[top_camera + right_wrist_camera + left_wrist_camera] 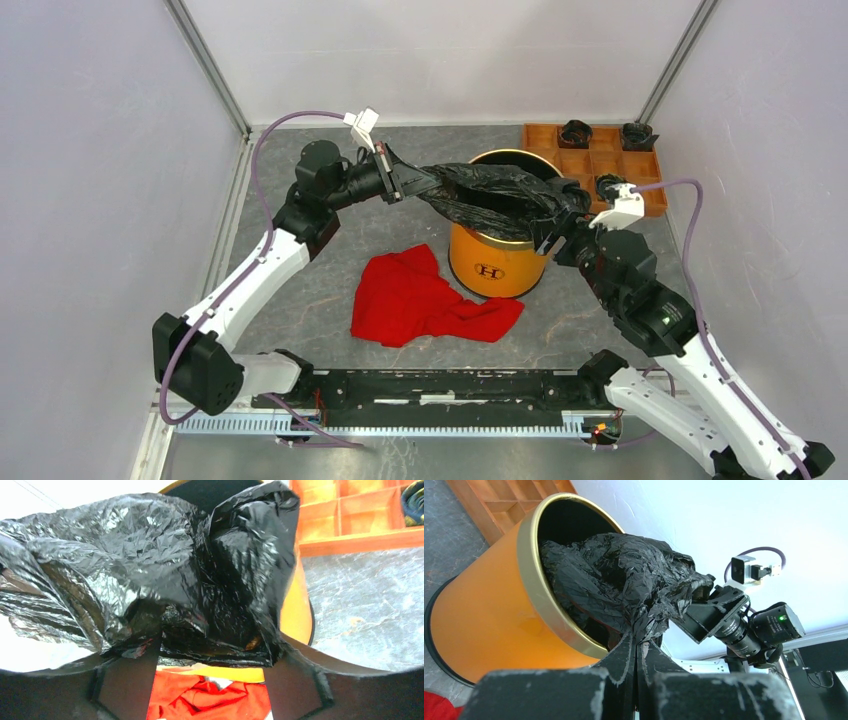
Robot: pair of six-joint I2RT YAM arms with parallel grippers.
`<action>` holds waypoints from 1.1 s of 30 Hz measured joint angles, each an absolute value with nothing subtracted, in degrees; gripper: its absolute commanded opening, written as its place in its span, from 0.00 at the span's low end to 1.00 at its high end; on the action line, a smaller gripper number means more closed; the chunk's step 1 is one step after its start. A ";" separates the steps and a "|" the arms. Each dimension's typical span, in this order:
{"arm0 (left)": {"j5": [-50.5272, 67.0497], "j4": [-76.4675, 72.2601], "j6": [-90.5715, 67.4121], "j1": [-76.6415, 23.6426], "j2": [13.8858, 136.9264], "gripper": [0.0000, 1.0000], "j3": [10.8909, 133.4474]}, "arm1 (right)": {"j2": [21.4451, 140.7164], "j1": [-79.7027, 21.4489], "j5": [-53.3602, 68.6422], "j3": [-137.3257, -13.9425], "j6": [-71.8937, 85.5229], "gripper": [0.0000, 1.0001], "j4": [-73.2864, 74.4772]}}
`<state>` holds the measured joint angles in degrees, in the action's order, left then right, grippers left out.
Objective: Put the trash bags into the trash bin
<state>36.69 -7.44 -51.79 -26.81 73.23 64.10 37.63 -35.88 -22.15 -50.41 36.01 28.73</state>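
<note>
The black crinkled trash bag (500, 195) hangs stretched over the mouth of the orange-yellow trash bin (490, 265), between my two grippers. My left gripper (415, 183) is at the bag's left end. In the left wrist view it (640, 640) is shut, pinching a twist of the bag (624, 580) beside the bin's gold rim (549, 610). My right gripper (557, 222) is at the bag's right end. In the right wrist view its jaws stand wide apart (215, 650) with the bag (150, 565) draped across the fingertips; the bin wall (290, 610) shows behind.
A red cloth (420, 295) lies on the table in front of the bin, left of it. An orange-brown compartment tray (600, 165) with small rolled dark bundles (573, 132) sits at the back right. White walls enclose the table.
</note>
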 measured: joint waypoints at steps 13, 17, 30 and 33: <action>36.77 -7.27 -52.56 -26.81 73.12 0.02 63.35 | 36.18 -35.88 -24.10 -50.65 35.03 0.13 27.33; 36.71 -7.38 -52.56 -26.81 73.12 0.02 62.59 | 34.72 -35.88 -21.21 -51.53 32.58 0.12 29.93; 36.42 -6.50 -52.51 -26.87 73.91 0.05 53.39 | 31.11 -35.88 -20.49 -45.15 25.50 0.33 34.30; 35.81 -6.70 -52.01 -26.87 75.44 0.11 53.39 | 33.12 -35.88 -23.53 -43.27 22.74 0.48 32.91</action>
<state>35.81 -6.70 -52.01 -26.87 75.44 53.39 33.12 -35.88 -23.53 -43.27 22.74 32.91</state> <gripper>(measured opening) 0.063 0.357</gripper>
